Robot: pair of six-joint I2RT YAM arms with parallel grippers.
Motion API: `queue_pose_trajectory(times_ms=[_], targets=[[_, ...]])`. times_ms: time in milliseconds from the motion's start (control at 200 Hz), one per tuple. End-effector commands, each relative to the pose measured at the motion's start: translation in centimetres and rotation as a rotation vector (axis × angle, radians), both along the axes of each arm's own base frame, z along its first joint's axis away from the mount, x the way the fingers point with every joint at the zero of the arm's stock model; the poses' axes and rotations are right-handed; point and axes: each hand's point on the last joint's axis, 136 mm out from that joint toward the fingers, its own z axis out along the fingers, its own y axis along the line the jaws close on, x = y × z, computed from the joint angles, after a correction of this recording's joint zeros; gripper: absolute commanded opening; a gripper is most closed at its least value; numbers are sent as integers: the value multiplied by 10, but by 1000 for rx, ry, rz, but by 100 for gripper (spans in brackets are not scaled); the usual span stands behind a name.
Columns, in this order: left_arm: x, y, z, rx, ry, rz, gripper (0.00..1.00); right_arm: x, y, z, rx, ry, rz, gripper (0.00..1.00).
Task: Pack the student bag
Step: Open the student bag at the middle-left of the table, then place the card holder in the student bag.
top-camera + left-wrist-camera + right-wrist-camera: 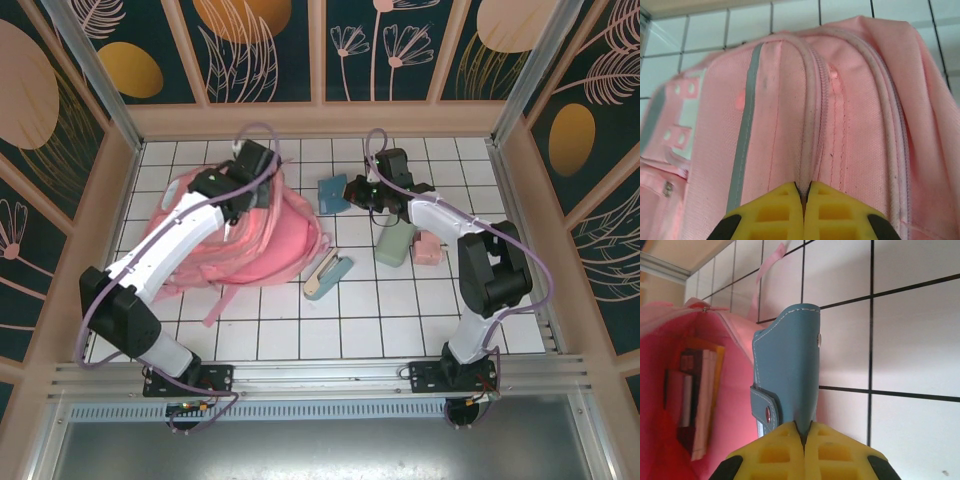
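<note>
The student bag (275, 245) is a large pink backpack lying on the left half of the tiled table. My left gripper (250, 195) is pulling at the bag's top and is shut on a pinch of fabric along a zip seam (812, 150), next to a pale grey strip (745, 140). To the bag's right, my right gripper (357, 190) is shut on a blue snap wallet (330, 193), held upright (790, 370) beside the bag's open mouth (670, 340). Books (697, 400) stand inside the bag.
A pale green case (395, 243) and a small pink object (428, 248) lie right of centre. A pale green and white object (327, 275) lies by the bag's lower right corner. Wooden walls (520, 190) enclose the table on three sides.
</note>
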Motion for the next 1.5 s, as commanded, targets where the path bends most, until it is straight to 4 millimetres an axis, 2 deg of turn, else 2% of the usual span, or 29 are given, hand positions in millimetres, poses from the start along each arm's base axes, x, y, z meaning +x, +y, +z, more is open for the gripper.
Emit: queue_pose_trajectory(times_ms=[0, 125, 215, 255, 370, 520, 720, 856, 886, 911, 951, 996, 1086, 1111, 1121, 1131, 1141, 1316, 1496], targets=[[12, 10, 69, -128, -167, 16, 0, -5, 16, 40, 123, -63, 30, 0], [16, 17, 101, -188, -240, -14, 0, -15, 51, 51, 213, -69, 101, 0], [16, 16, 111, -218, -268, -38, 0, -19, 81, 53, 273, -52, 139, 0], [16, 15, 111, -233, -270, -45, 0, -18, 92, 54, 300, -48, 151, 0], [17, 11, 107, -265, -260, -47, 0, -26, 144, 53, 366, -15, 214, 0], [17, 10, 107, -296, -262, -34, 0, -29, 204, 33, 417, 62, 266, 0], [16, 5, 106, -330, -258, -43, 0, -21, 258, 18, 451, 109, 316, 0], [17, 4, 105, -342, -260, -46, 0, -26, 294, 7, 450, 151, 390, 0], [16, 4, 105, -342, -259, -46, 0, -28, 300, 4, 443, 165, 408, 5], [17, 4, 103, -340, -255, -46, 0, -30, 304, 0, 437, 179, 419, 14], [17, 5, 102, -335, -254, -45, 0, -32, 306, -5, 429, 192, 428, 30], [16, 6, 102, -327, -252, -43, 0, -33, 303, -7, 417, 189, 423, 44], [16, 9, 101, -317, -250, -38, 0, -32, 287, -3, 385, 149, 392, 59], [15, 10, 102, -317, -252, -36, 0, -30, 282, -1, 379, 140, 384, 61], [15, 10, 102, -315, -251, -36, 0, -30, 281, 6, 383, 128, 384, 61], [15, 11, 102, -314, -251, -36, 0, -30, 278, 1, 375, 133, 380, 62], [15, 11, 102, -313, -252, -36, 0, -29, 276, 7, 379, 123, 380, 62], [14, 15, 94, -299, -240, -29, 0, -22, 233, 21, 351, 76, 325, 66], [12, 13, 77, -314, -209, -26, 0, -22, 175, 18, 288, 51, 236, 70]])
